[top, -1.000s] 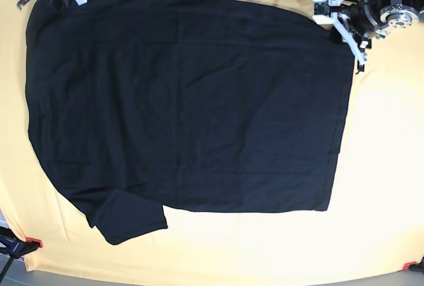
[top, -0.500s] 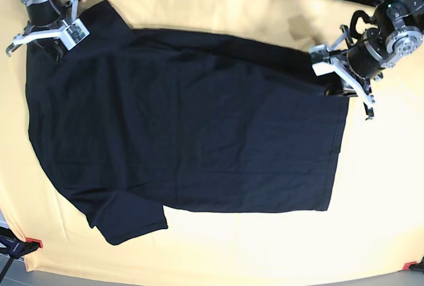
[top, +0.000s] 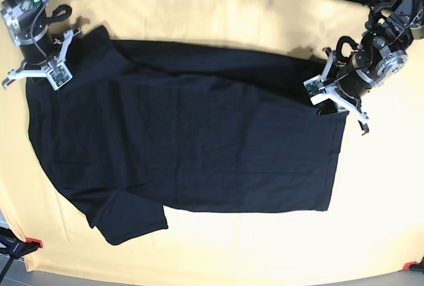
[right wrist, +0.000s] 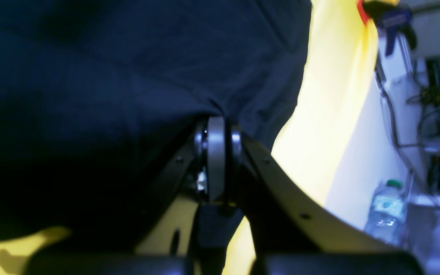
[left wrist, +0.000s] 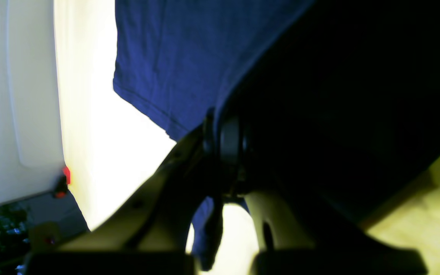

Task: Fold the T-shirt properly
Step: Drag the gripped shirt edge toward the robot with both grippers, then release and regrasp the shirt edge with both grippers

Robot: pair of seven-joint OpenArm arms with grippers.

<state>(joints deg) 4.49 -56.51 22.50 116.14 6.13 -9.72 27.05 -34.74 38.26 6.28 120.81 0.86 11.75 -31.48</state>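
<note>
First fold barely begun: both end effectors, left point(top: 324, 94) and right point(top: 46, 71), pinch the T-shirt's point(top: 185, 147) far edge, lifted slightly inward.

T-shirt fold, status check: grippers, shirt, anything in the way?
Left gripper and right gripper both shut on the T-shirt, far edge lifted and partly folded over. Near sleeve flat on the tablecloth. Nothing in the way.

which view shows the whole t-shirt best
The base view: the T-shirt lies in full on the yellow tablecloth, one sleeve at lower left. The two wrist views mainly show nearby dark cloth pinched between each arm's fingers.
</note>
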